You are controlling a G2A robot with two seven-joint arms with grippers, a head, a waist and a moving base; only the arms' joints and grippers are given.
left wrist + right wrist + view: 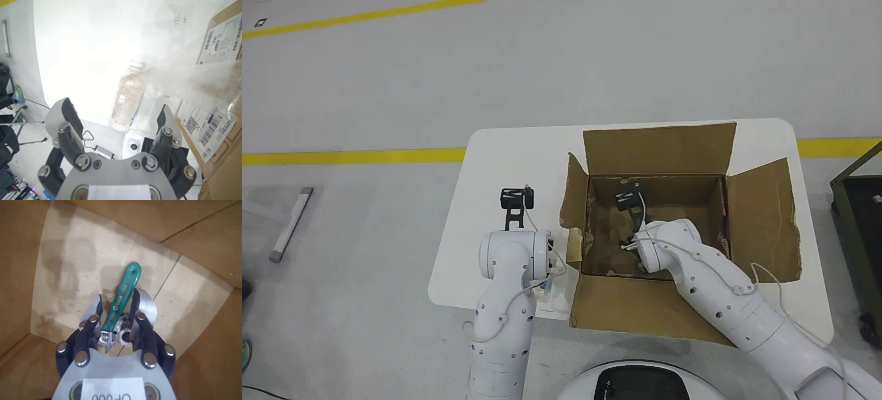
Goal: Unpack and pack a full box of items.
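A: Wrench (pixel 121 302) status?

B: Inside the box (pixel 189 228), low against the cardboard floor. Right jaws are part open around the green handle, near the head. A small steel fitting (pixel 123 333) sits between the handle and one jaw, so a pinch could be shared between the two.

A: How will it handle?

B: My read is heavy for its size, rigid, nothing to break. The handle coating is glossy, so it's likely slick. The mass sits in the steel head, so a hold this near the head should limit swing. Out at the far end I'd expect it to pivot.

A: Risk?

B: The fitting. It's round, polished and loose. It could drop out, or let the handle twist in the pinch on a lift. The box walls are close and the long handle may catch a flap.

A: Other side?

B: Bottle (pixel 127 100) lies on its side on the white surface (pixel 85 56), near the box's labelled outer wall. Left jaws are wide, above it, holding nothing.

A: Bottle handling?

B: Clear thin plastic, fill unclear. I'd guess it's light and crushable, and being round it may roll. Take it mid-body across the ribs with a light squeeze.
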